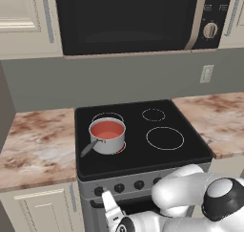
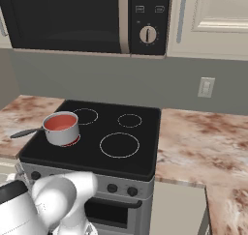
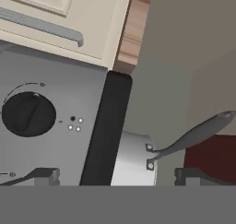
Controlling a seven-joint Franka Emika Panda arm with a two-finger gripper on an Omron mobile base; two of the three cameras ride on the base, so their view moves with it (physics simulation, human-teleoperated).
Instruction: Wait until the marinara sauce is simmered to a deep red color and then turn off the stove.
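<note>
Saucepan (image 1: 107, 136) on stove's (image 1: 186, 152) front-left ring, seemingly.

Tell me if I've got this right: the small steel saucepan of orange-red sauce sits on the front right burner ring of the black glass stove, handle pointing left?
Not quite. The small steel saucepan of orange-red sauce sits on the front left burner ring of the black glass stove, not the front right; that large ring is bare. The left base view shows it. The long grey handle does point left.

Glossy black glass stove (image 1: 143, 131); brushed-steel saucepan (image 1: 108, 141) (grey handle).
</note>
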